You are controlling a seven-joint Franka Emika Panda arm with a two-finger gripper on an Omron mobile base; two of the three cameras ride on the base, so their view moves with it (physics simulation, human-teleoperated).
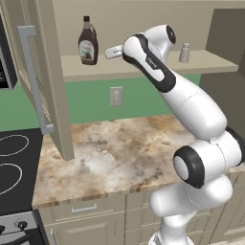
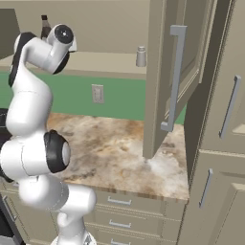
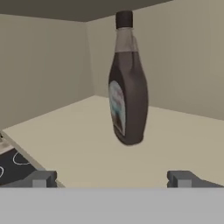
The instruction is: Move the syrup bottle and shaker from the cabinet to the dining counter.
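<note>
Dark grey finger tips of the jaws [image 3: 112, 178] stand wide apart at the bottom of the hand view, one toward 7 o'clock and one toward 5 o'clock, with nothing between them and nothing touched. Ahead of them, well apart still, the syrup bottle [image 3: 127, 87] stands upright on the plain beige shelf [image 3: 175, 140] of the cabinet [image 1: 143, 19], its dark cap at 12 o'clock and its white label turned toward 9 o'clock. In the left base view the syrup bottle [image 1: 88, 42] sits toward the left end of the shelf [image 1: 143, 67], and the white arm [image 1: 191, 105] reaches up from 5 o'clock so that its hand lies just to the right of the bottle, level with the shelf. The shaker [image 1: 184, 52] stands upright farther right on the same shelf, at about 3 o'clock from the bottle and well apart from it, with the arm's wrist between them. The cabinet holds these two things on its shelf. Its left door [image 1: 43, 76] swings open over the marbled countertop [image 1: 110, 148], long silver handle [image 1: 34, 76] facing out. From the right base view the shaker [image 2: 140, 56] shows near the open right door [image 2: 167, 72].
</note>
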